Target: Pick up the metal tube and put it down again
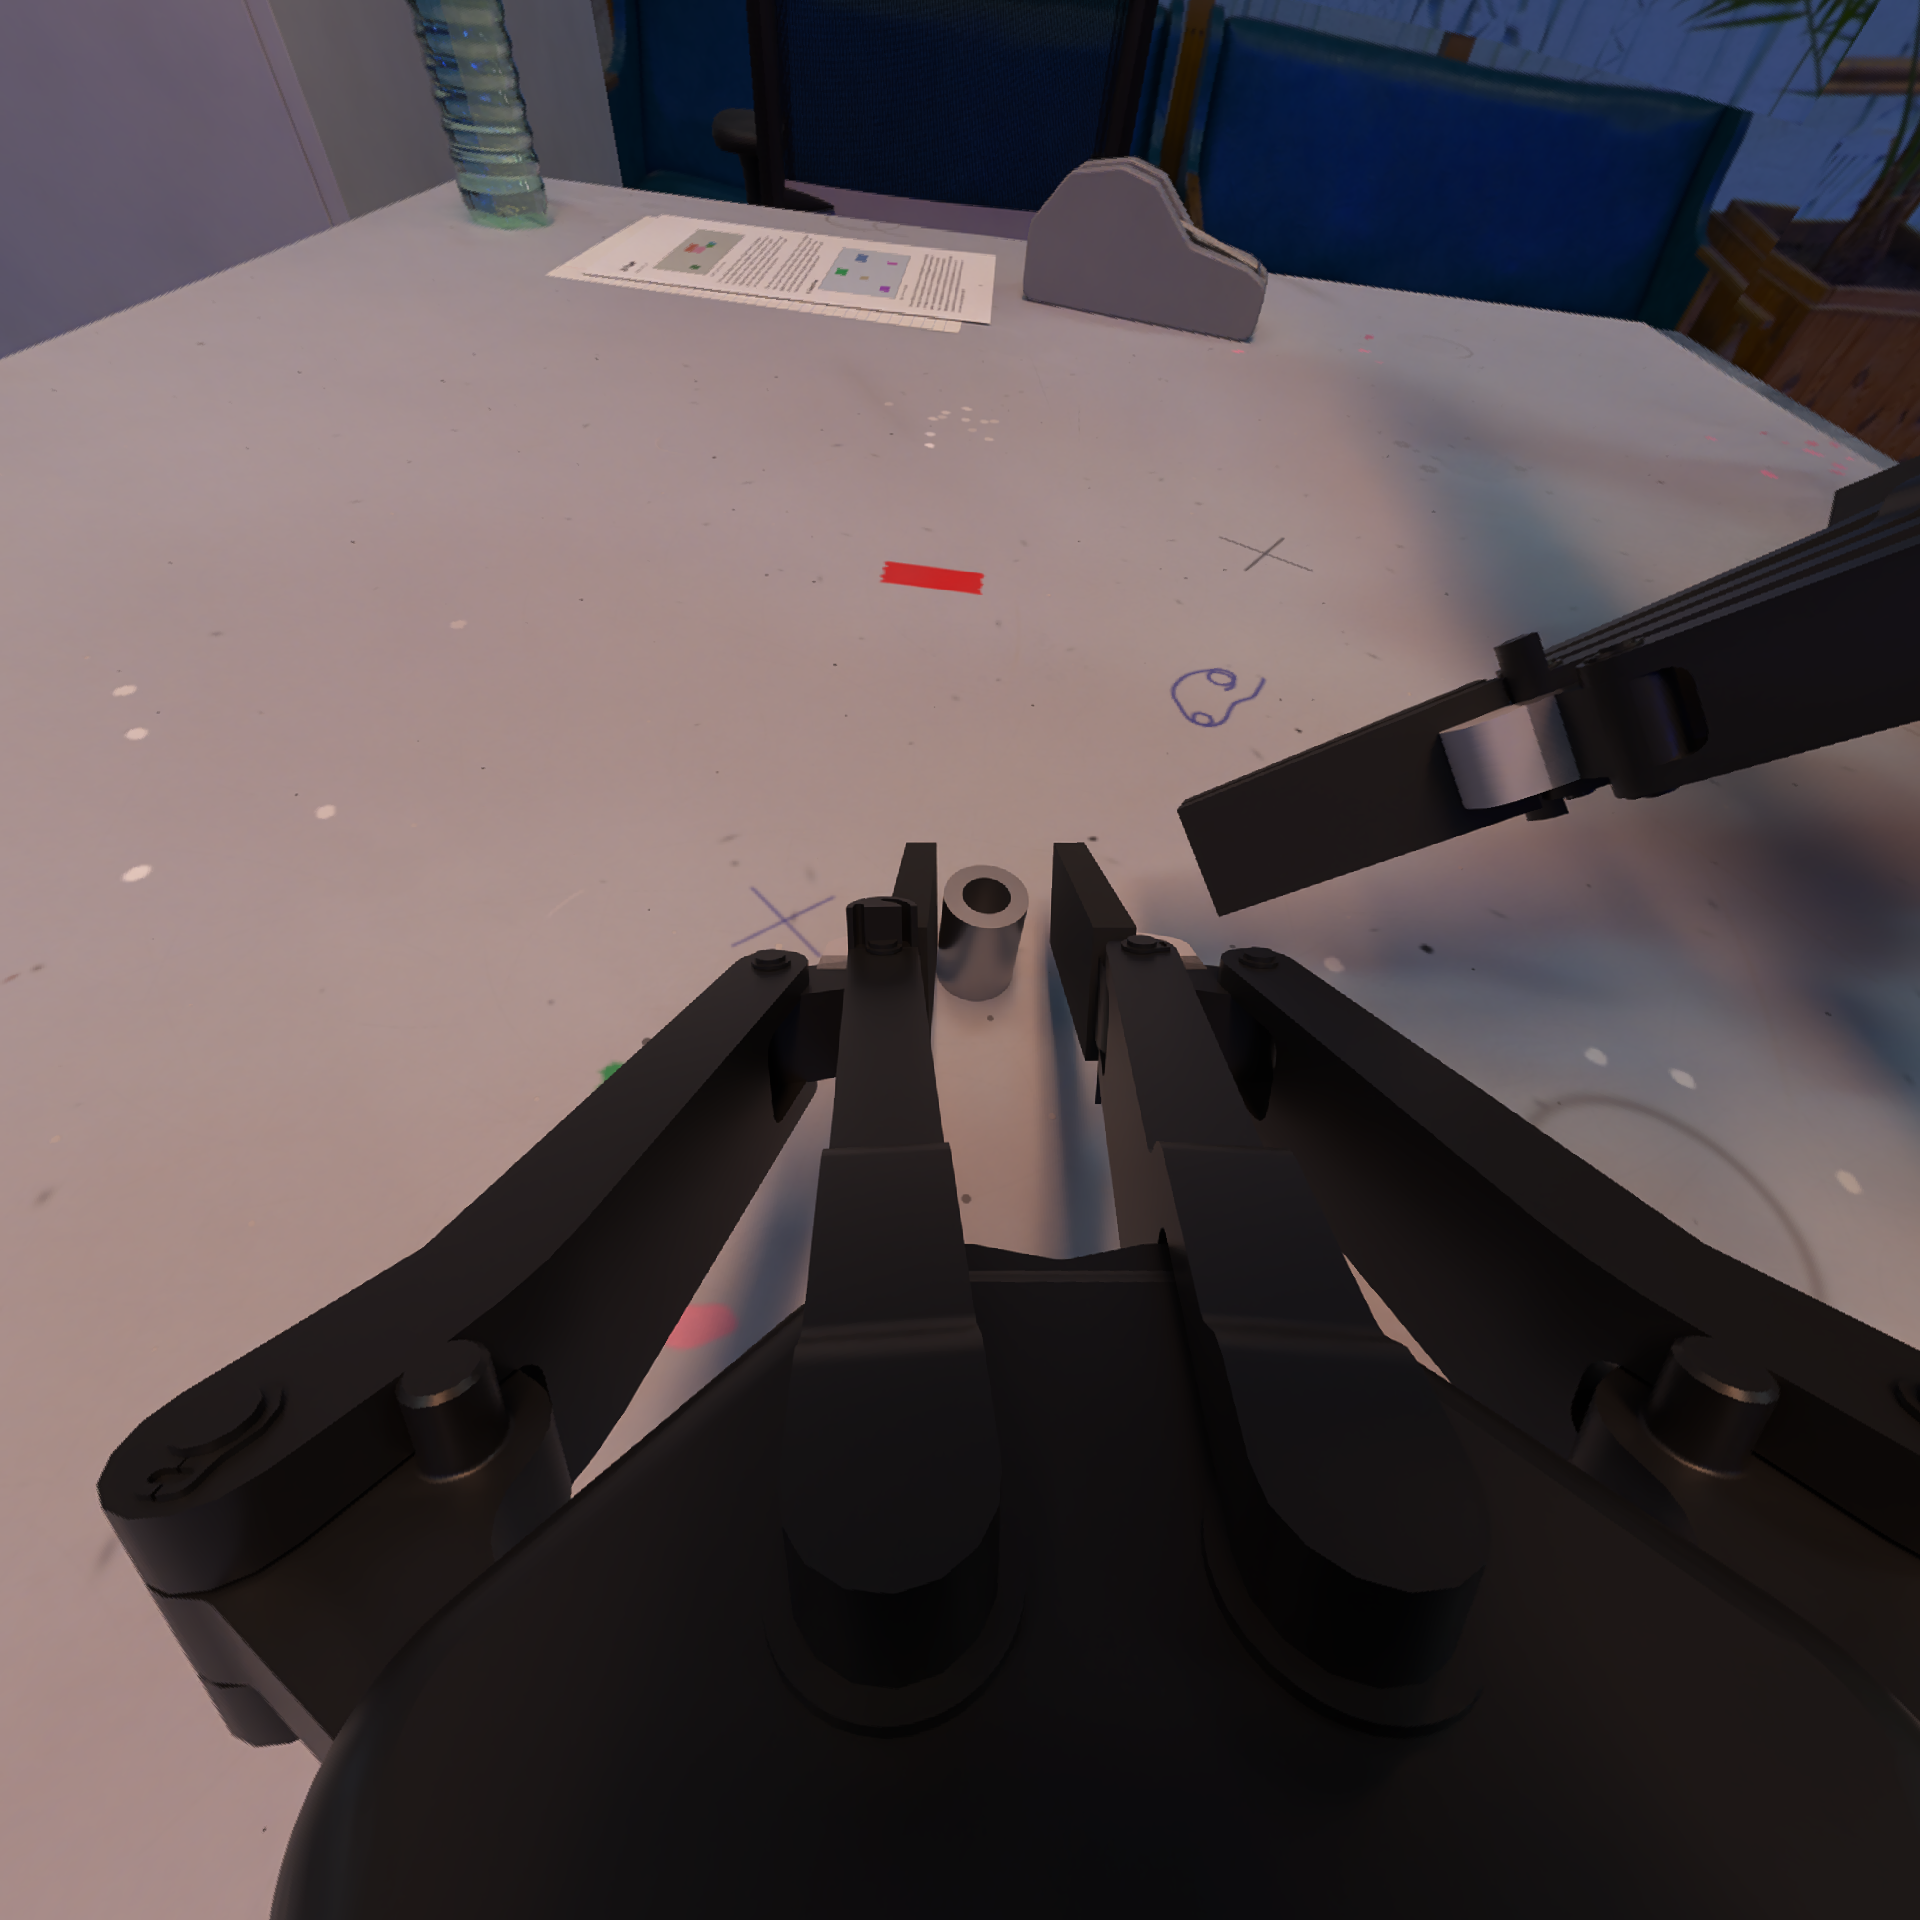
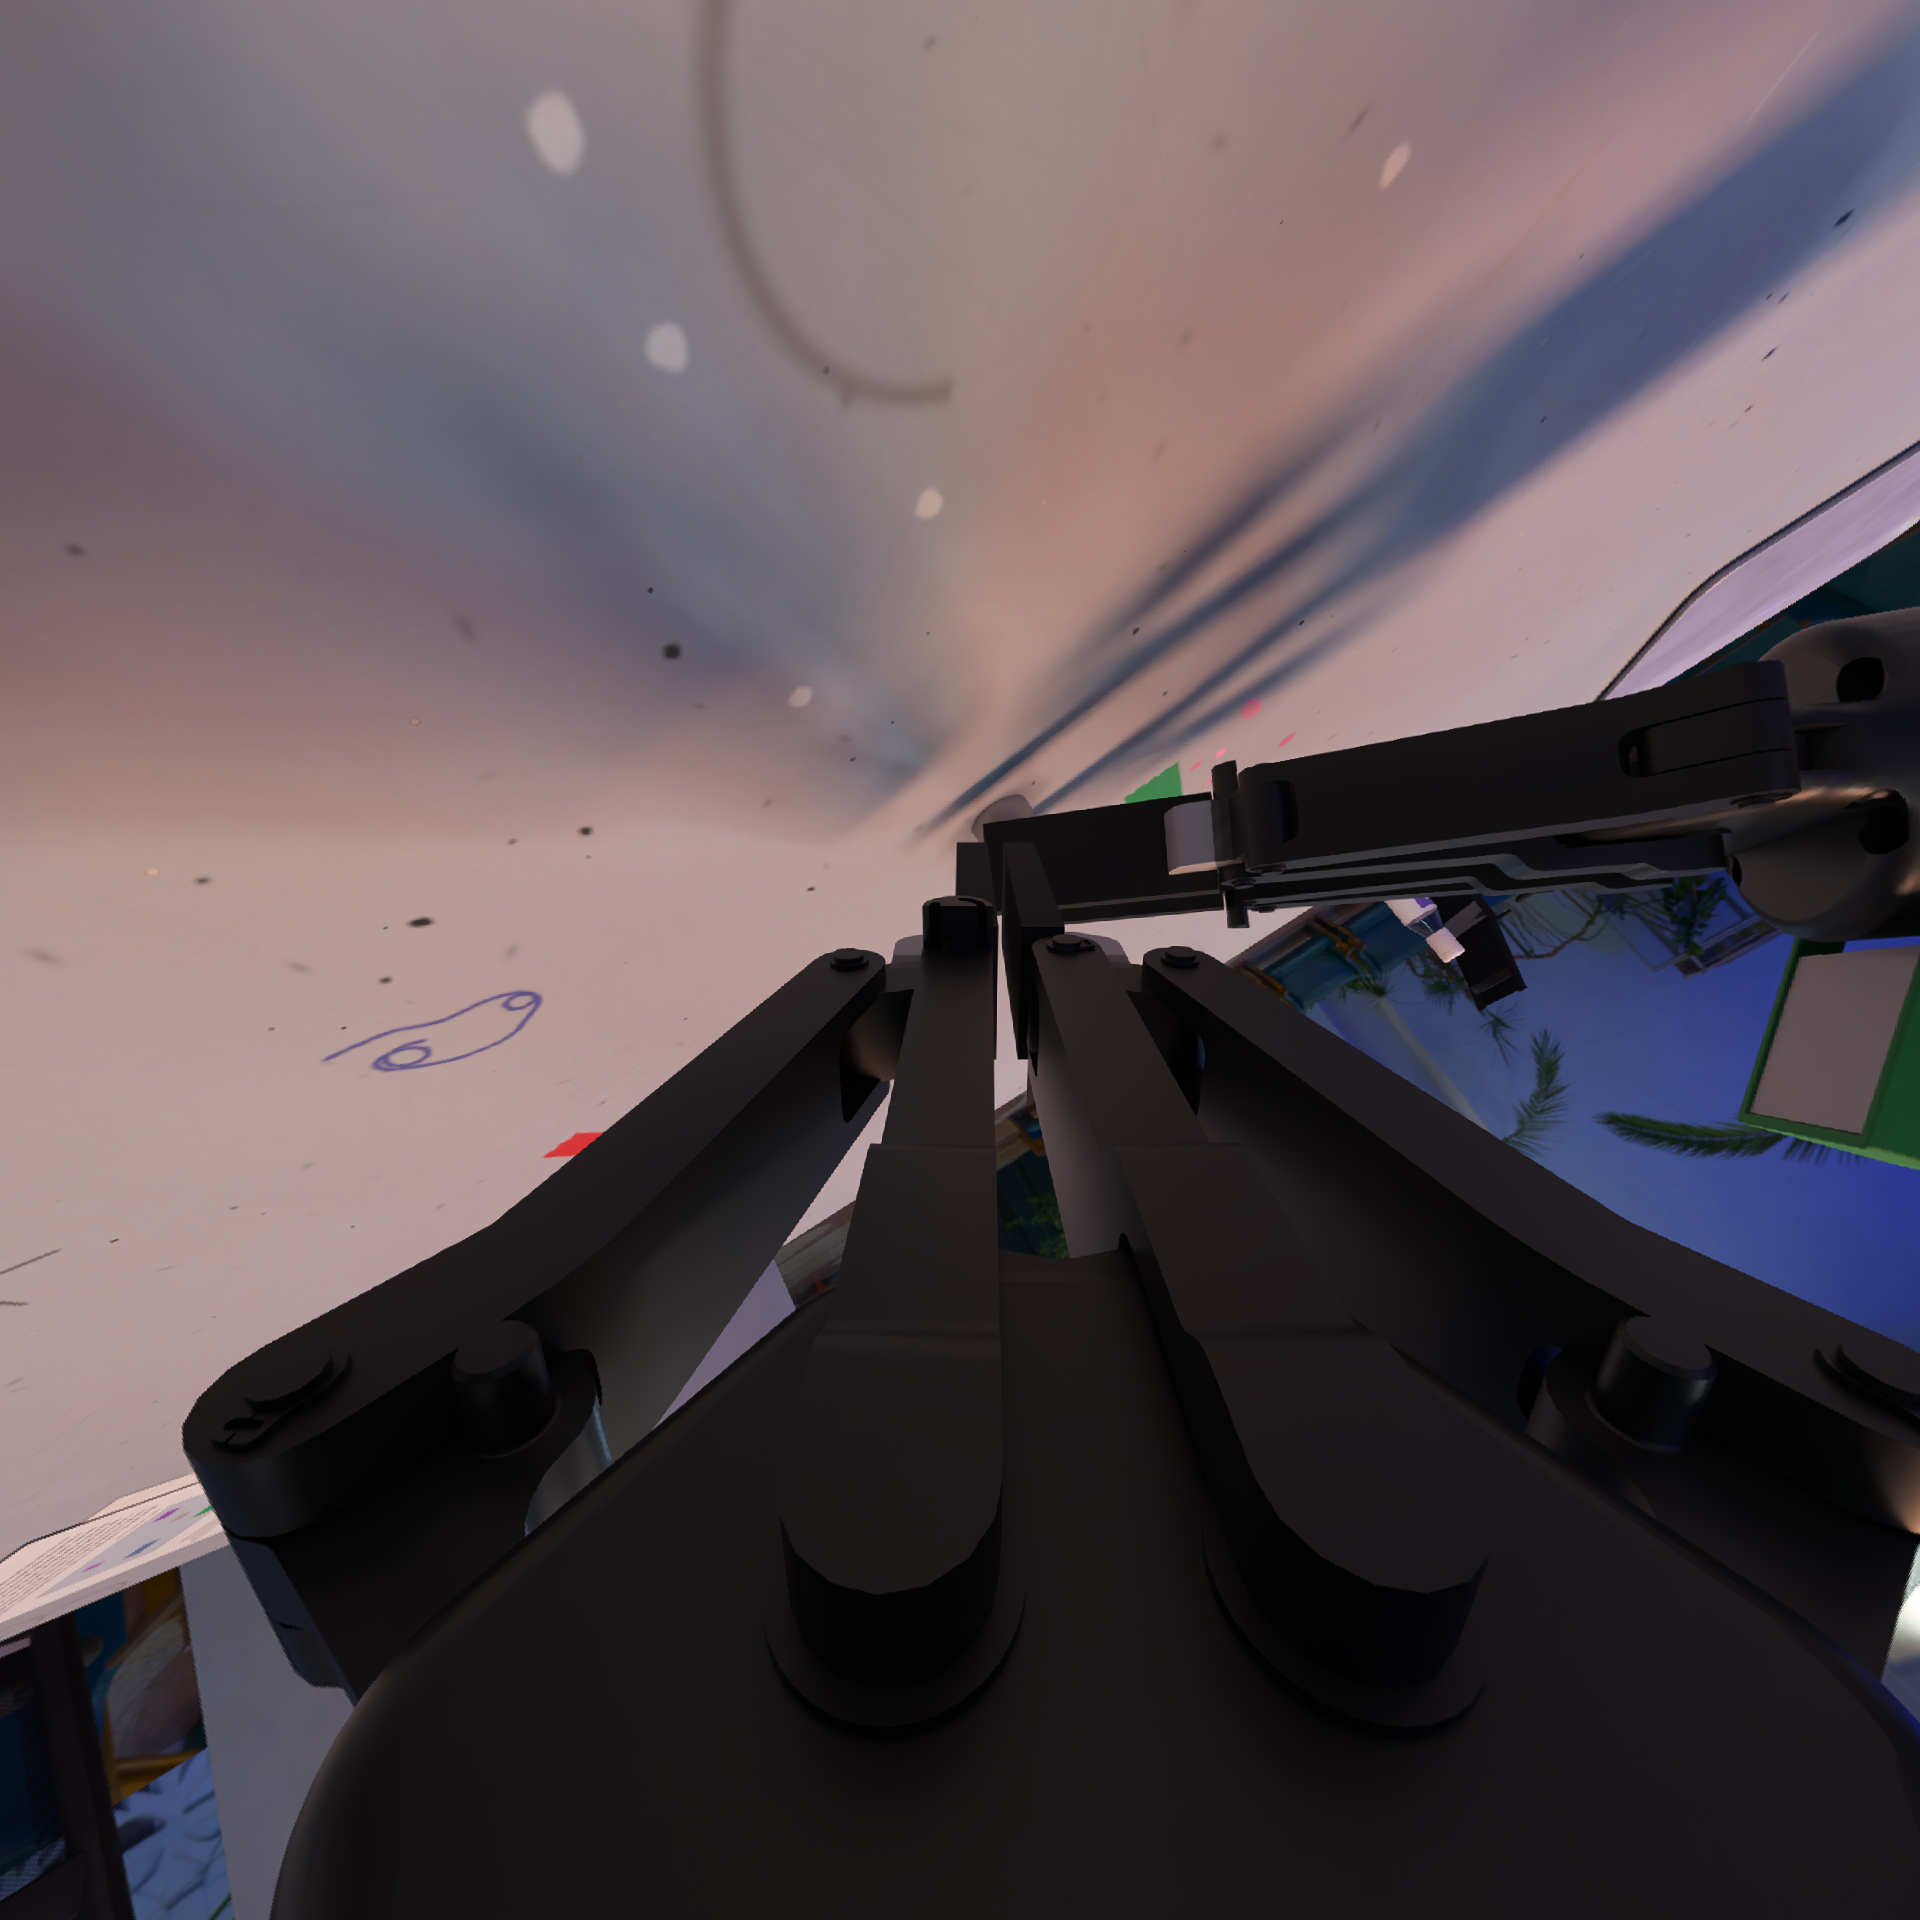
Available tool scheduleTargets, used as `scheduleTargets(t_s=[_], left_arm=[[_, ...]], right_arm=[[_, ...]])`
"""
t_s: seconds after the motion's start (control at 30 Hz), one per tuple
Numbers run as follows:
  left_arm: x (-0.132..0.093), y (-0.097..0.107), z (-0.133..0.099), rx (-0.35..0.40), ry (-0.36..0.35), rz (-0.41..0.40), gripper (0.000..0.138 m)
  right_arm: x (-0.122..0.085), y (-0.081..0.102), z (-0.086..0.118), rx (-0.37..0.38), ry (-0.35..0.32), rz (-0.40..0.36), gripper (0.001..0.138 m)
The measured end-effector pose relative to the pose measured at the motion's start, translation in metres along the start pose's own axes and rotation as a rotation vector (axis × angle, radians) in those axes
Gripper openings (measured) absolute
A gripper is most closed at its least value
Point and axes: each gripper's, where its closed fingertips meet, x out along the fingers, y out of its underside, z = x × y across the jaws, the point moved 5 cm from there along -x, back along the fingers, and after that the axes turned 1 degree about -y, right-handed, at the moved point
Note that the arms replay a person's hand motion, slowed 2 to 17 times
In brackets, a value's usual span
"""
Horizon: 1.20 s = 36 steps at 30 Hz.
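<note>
A short grey metal tube stands upright on the white table, its hole facing up. My left gripper is open, low over the table, with one finger on each side of the tube. The left finger is right against the tube and a small gap shows beside the right finger. My right gripper is shut and empty. In the left wrist view it hovers just right of the tube. In the right wrist view the left gripper reaches in from the right, and only a sliver of the tube shows behind it.
At the table's far edge stand a plastic water bottle, printed sheets and a grey stepped block. A red tape strip and pen marks lie mid-table. Blue chairs stand beyond the table.
</note>
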Motion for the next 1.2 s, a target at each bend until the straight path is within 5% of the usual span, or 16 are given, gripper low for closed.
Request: scheduleTargets(t_s=[1.2], left_arm=[[0.0015,-0.0009,0.0007,0.058,-0.057,0.024,0.024]], right_arm=[[-0.0008,0.0001,0.0003,0.02,0.009,-0.002,0.004]])
